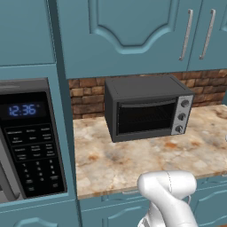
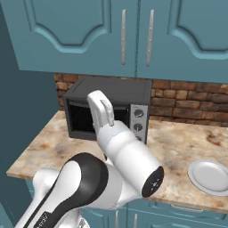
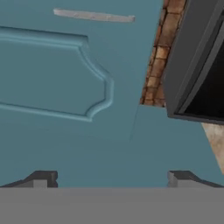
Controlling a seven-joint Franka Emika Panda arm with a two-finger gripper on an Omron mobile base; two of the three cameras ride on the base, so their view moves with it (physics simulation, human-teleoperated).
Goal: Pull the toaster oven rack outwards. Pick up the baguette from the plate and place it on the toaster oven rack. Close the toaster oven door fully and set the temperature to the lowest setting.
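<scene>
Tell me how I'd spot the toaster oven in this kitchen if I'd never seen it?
Find the marble-patterned counter below the teal wall cabinets, backed by red brick. The toaster oven is the dark grey box standing on it against the brick. Unlike the black microwave with blue clock digits built in to its left, it has a silver side panel with three round knobs.

Blue digits "12:36" on microwave (image 1: pixel 31 142) display; keypad labels unreadable.
</scene>
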